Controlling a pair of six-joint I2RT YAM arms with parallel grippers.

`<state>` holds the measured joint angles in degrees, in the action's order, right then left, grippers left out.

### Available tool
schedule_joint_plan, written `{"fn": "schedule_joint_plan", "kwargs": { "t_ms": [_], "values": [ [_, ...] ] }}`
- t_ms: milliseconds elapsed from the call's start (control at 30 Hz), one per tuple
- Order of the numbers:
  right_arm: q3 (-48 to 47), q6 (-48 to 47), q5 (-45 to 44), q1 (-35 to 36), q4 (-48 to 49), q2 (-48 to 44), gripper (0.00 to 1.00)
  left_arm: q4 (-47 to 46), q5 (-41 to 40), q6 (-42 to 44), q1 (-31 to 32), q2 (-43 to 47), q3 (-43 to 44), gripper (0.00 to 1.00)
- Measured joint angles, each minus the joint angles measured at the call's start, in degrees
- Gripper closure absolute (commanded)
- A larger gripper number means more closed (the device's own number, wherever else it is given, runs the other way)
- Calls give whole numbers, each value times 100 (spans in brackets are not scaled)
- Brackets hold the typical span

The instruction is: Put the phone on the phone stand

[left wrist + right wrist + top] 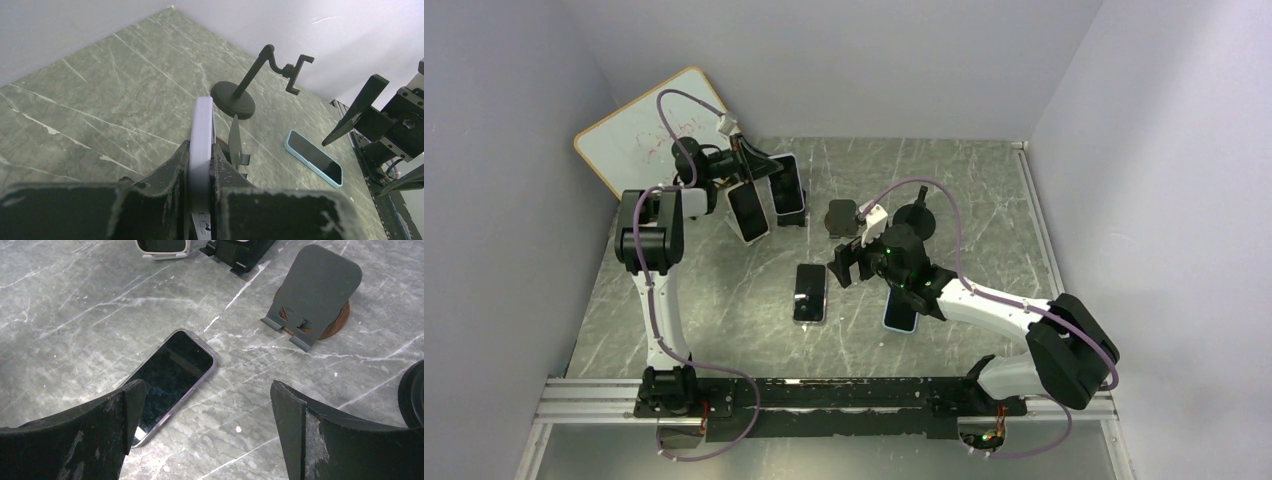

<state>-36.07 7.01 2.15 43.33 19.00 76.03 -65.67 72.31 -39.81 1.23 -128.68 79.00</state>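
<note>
- I see the left claw clenched on a pale-edged phone, held edge-up above the table.
- The right claw is spread wide and hovers over a dark phone that lies flat.
- A wood-based phone stand sits just beyond it.

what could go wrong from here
1. The left fingers pinch the held phone near one end, so it may pivot or slip while being set down.
2. It hangs close to the phone already on a stand; a swing might knock that one off.
3. The open right fingers hover over the flat purple-cased phone, which may skid when pinched.
</note>
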Motion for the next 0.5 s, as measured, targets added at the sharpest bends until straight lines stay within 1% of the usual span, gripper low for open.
{"fn": "schedule_joint_plan", "kwargs": {
  "t_ms": [233, 367, 500],
  "values": [
    [0, 0, 2, 0, 2, 0, 0, 310, 0, 247, 2, 35, 9, 95],
    [0, -2, 7, 0, 42, 59, 0, 745, 22, 573, 33, 98, 48, 95],
    [20, -2, 4, 0, 42, 140, 0, 1403, 85, 1069, 83, 166, 164, 95]
  ]
}}
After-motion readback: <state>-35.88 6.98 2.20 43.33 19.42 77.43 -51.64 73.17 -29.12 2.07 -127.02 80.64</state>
